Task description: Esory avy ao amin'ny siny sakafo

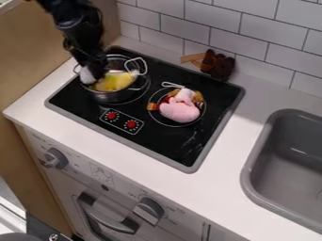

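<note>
Camera view. Food: yellow, smooth and slightly shiny, lying low inside a metal pot. Pot upright on the left side of the black cooktop, wire handles standing out at its rim. Part of the yellow surface is hidden by the gripper; its full outline cannot be read.

Arm: black, comes in from the upper left and slants down to the pot. Gripper hangs over the pot's left part, low, its lower end at or within the rim; contact with the food cannot be judged. A whitish patch shows at that lower end, nature unclear. How wide or narrow the gripper stands, and whether it holds anything, I cannot tell.

Right side of the cooktop: a pink, rounded lump with brown, orange and red bits around it, a wire loop just behind. Two red knobs printed on the front. Dark brown object near the tiled wall. Grey sink set into the white desk, farther right.
</note>
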Controlling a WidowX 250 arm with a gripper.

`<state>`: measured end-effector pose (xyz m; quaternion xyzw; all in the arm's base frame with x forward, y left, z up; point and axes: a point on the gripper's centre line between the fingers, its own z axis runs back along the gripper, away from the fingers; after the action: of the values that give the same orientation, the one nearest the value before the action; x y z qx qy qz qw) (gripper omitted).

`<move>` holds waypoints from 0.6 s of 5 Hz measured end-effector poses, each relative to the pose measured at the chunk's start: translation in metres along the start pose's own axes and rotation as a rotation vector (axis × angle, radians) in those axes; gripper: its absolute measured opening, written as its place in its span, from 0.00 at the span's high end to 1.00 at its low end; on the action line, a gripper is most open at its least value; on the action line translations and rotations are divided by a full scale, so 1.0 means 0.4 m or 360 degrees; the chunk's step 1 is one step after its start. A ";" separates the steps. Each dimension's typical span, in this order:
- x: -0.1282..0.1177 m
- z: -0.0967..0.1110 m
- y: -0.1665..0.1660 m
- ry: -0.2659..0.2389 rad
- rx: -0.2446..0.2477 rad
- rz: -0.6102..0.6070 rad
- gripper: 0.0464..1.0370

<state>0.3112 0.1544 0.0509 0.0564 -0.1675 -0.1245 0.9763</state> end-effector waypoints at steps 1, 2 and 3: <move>-0.008 0.001 -0.008 0.0036 -0.0037 0.0014 0.76; -0.001 0.011 -0.005 0.0065 -0.0047 0.0013 0.89; 0.004 0.021 -0.007 0.0090 -0.0075 0.0021 0.97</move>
<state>0.3091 0.1507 0.0589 0.0357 -0.1373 -0.1203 0.9826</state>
